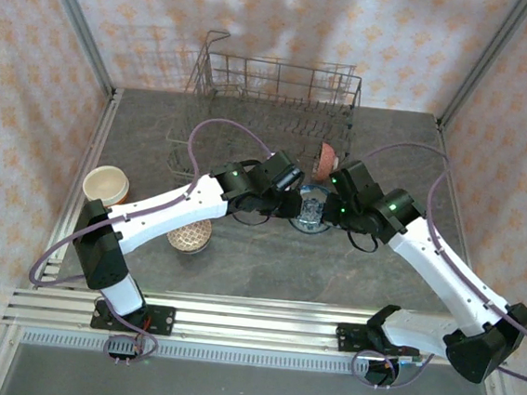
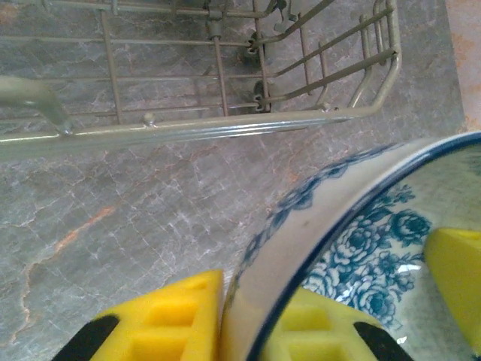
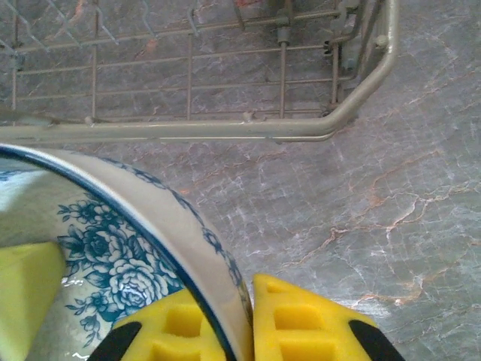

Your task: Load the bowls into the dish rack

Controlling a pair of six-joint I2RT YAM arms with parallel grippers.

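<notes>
A white bowl with blue flowers (image 1: 312, 208) hangs well above the table in front of the dish rack (image 1: 274, 86), held from both sides. My left gripper (image 1: 293, 200) has its yellow pads on either side of the bowl's wall (image 2: 353, 203), shut on its left rim (image 2: 255, 316). My right gripper (image 1: 330, 209) is shut on the opposite rim (image 3: 244, 316), one pad inside the bowl (image 3: 150, 218) and one outside. A reddish-brown bowl (image 1: 326, 155) stands on edge at the rack's near right.
A cream bowl (image 1: 106, 185) sits at the table's left edge and a speckled bowl (image 1: 188, 237) lies under my left arm. The rack's near rail (image 2: 225, 128) (image 3: 225, 129) runs just beyond the held bowl. Patterned walls close in three sides.
</notes>
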